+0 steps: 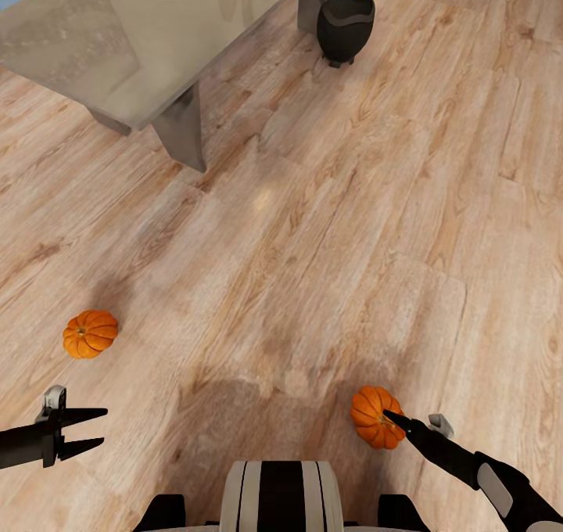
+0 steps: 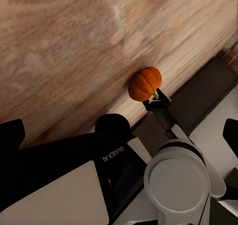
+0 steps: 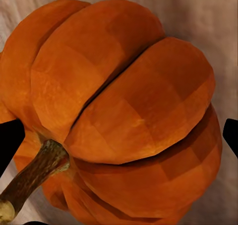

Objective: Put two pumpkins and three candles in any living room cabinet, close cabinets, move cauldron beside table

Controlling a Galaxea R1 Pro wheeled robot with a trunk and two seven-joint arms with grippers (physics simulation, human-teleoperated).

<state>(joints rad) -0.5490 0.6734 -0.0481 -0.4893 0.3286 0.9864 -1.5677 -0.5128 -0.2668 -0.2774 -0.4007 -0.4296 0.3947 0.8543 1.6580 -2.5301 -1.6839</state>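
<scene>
Pumpkins lie on the plank floor (image 1: 313, 227): one pumpkin (image 1: 377, 416) sits at the right fingers' (image 1: 389, 416) tips, filling the right wrist view (image 3: 124, 115); whether they are apart or clamped, I cannot tell. The other pumpkin (image 1: 90, 333) lies near the left fingers (image 1: 100, 429), which hover spread apart. Far off, the black cauldron (image 1: 345, 25) stands beside the grey table's (image 1: 133, 39) corner leg.

- The table (image 1: 117, 55) stands far ahead on the left of the floor (image 1: 313, 227).
- The cauldron (image 1: 345, 25) sits on the floor just beside the table's far right leg.
- One pumpkin (image 1: 90, 333) lies near on the left, ahead of the left gripper (image 1: 98, 430).
- The other pumpkin (image 1: 374, 415) lies near on the right, at the right gripper (image 1: 393, 420) tips.
</scene>
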